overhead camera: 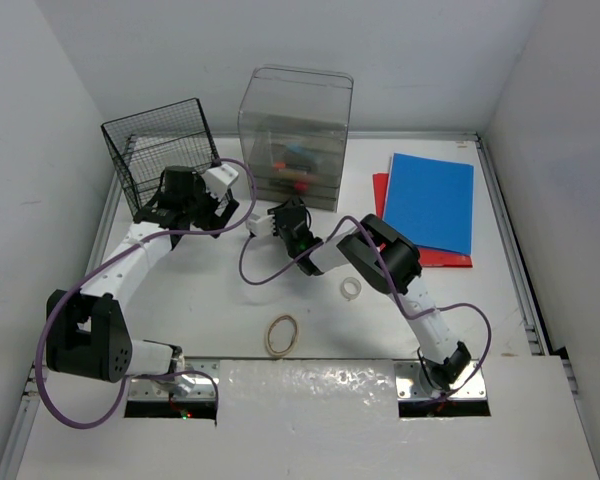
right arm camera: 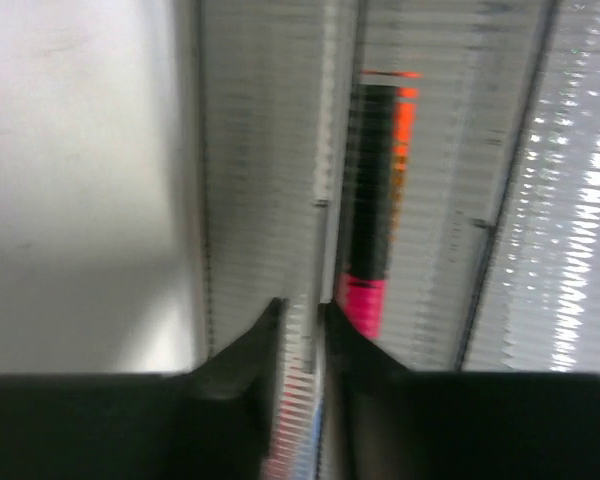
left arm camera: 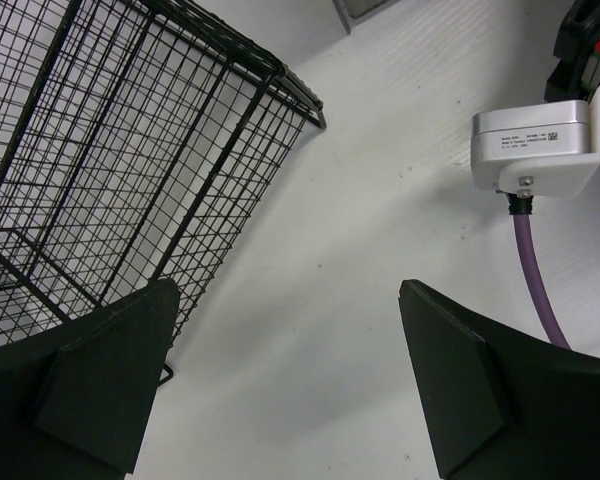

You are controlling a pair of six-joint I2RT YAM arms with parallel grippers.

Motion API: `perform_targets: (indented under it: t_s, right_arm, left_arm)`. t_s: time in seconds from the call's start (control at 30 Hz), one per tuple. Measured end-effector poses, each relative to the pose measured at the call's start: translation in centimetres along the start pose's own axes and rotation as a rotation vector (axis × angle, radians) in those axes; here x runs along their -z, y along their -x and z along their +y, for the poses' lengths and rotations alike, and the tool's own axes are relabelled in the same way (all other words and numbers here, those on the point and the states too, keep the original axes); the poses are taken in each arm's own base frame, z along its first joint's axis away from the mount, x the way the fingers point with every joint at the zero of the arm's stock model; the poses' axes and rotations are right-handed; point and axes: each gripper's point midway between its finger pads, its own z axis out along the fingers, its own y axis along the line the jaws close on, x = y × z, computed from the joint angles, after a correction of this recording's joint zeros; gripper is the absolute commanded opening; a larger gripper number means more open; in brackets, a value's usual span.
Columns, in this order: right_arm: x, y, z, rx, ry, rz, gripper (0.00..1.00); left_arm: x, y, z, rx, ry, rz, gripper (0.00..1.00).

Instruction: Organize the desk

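The white desk (overhead camera: pixel 200 300) carries a black wire rack (overhead camera: pixel 160 150) at the far left and a clear plastic drawer box (overhead camera: pixel 295 120) beside it. My left gripper (overhead camera: pixel 185 205) hangs open and empty over bare desk just right of the rack (left arm camera: pixel 100 160); in the left wrist view the gripper (left arm camera: pixel 290 370) has its jaws wide apart. My right gripper (overhead camera: pixel 283 208) is at the box's lower front. In the right wrist view the gripper (right arm camera: pixel 302 315) is shut on a thin ribbed clear drawer front (right arm camera: pixel 315 250). A pink, black and orange marker (right arm camera: pixel 372 200) lies inside.
A blue folder (overhead camera: pixel 430 200) lies on a red one (overhead camera: pixel 380 190) at the far right. A small white tape ring (overhead camera: pixel 350 288) and a tan rubber band (overhead camera: pixel 284 333) lie near the middle front. The right arm's wrist camera (left arm camera: pixel 535 145) is close to my left gripper.
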Motion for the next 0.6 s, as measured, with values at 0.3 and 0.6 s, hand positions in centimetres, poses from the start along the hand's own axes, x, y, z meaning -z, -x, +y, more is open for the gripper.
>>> perform_targets:
  t_s: [0.3,0.6]
  right_arm:
    - [0.3,0.1,-0.5,-0.042,-0.026,0.005,0.00]
    - [4.4,1.8,0.8,-0.096,0.008,-0.036,0.00]
  left_arm:
    - [0.0,0.0,0.0,-0.006,-0.001,0.000,0.91]
    - [0.0,0.0,0.0,-0.007,-0.001,0.000,0.91]
